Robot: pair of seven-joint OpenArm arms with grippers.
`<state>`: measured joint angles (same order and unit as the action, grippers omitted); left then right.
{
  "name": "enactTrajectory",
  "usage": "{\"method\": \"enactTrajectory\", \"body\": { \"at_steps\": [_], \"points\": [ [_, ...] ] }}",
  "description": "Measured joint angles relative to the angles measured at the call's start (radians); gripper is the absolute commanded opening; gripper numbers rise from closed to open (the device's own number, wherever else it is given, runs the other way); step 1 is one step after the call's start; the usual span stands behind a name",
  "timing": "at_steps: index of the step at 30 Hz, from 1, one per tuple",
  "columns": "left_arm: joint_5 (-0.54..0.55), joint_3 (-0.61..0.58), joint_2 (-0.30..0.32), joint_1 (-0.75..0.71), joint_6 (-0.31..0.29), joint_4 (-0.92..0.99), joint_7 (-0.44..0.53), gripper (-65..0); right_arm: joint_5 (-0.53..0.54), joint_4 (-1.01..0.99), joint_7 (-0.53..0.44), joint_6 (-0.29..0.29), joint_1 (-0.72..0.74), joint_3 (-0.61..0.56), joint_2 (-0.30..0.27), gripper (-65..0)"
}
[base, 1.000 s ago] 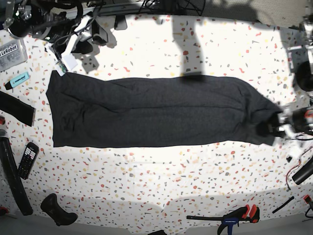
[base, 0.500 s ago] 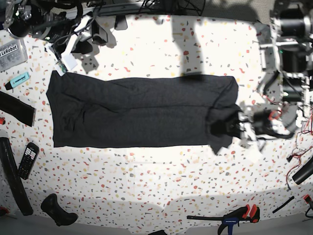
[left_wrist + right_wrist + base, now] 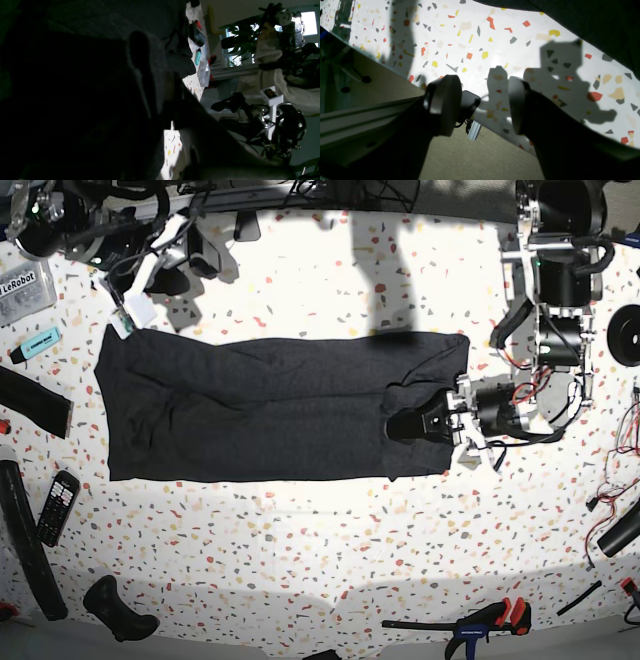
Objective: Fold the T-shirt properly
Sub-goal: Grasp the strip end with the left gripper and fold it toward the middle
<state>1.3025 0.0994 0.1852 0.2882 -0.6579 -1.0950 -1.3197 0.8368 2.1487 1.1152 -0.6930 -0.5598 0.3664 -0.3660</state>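
The dark T-shirt (image 3: pixel 260 405) lies flat as a long band across the table's middle. Its right end is doubled back over itself. My left gripper (image 3: pixel 432 423) is shut on that folded end, just above the cloth. In the left wrist view the dark fabric (image 3: pixel 87 37) fills the left side and lies pinched between the fingers (image 3: pixel 175 87). My right gripper (image 3: pixel 482 100) stands open and empty over the speckled table near its edge. A corner of the T-shirt (image 3: pixel 595 20) shows beyond it at the upper right.
A remote (image 3: pixel 57 506), black straps (image 3: pixel 30 402) and a teal marker (image 3: pixel 38 342) lie along the left edge. A clear box (image 3: pixel 22 288) sits at the back left. A clamp (image 3: pixel 480 620) lies at the front right. Cables and arm bases crowd the back.
My left gripper has travelled left with the T-shirt's right end, laying it back over the body. The visible band is shorter. The right gripper stays open.
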Motion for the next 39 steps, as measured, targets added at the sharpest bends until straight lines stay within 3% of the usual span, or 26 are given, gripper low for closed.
{"method": "enactTrajectory", "body": {
  "at_steps": [22,25,28,34,39],
  "points": [
    [0.000,0.001,-0.047,0.000,-0.026,0.000,0.000,-65.0,0.000,0.000,-0.018,0.000,0.000,0.000,0.000,-32.1],
    [-0.001,0.001,-0.050,0.000,-0.031,0.000,0.019,-43.7,0.000,0.000,-0.018,0.000,0.000,0.000,0.000,-32.1],
    [0.035,0.006,-0.093,0.000,-0.029,0.000,0.105,-31.3,0.000,0.000,-0.018,0.000,0.000,0.000,0.000,-32.1],
    [0.075,-0.001,-0.208,0.024,-0.033,0.000,-0.030,-29.1,0.000,0.000,-0.018,0.000,0.000,0.000,0.000,-32.1],
    [0.072,-0.001,-0.161,0.077,-0.034,0.000,-0.077,-29.4,0.000,0.000,-0.018,0.000,0.000,0.000,0.000,-32.1]
  ]
}}
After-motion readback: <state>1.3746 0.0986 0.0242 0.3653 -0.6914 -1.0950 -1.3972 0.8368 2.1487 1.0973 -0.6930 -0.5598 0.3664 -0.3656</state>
